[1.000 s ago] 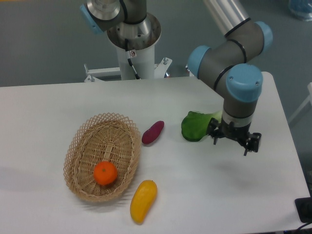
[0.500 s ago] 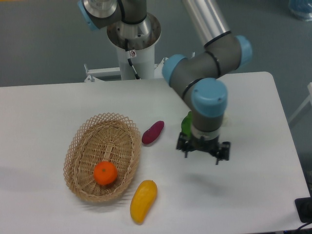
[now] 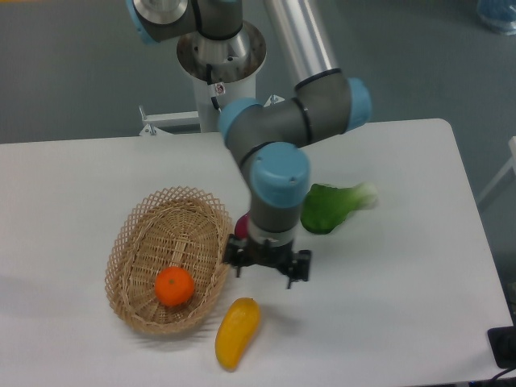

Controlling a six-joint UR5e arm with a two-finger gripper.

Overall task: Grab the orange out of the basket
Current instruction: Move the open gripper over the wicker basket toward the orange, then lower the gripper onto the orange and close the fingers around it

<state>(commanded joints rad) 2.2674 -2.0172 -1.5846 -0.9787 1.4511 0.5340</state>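
orange in basket, no legible writing

White table; grey floor behind; blue object at top-right corner.

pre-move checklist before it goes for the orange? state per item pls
1. Orange in view and uncovered, lying in the basket: ok.
2. Gripper empty: ok, nothing between the fingers.
3. Gripper open enough for the orange: ok, the fingers are spread wide.
4. Gripper lined up over the orange: not ok, it sits to the right of the basket rim, above the mango.
5. Path leftward to the orange clear: ok, only the basket rim lies between.
6. Green vegetable out of the way: ok, it lies on the far side of the arm from the basket.
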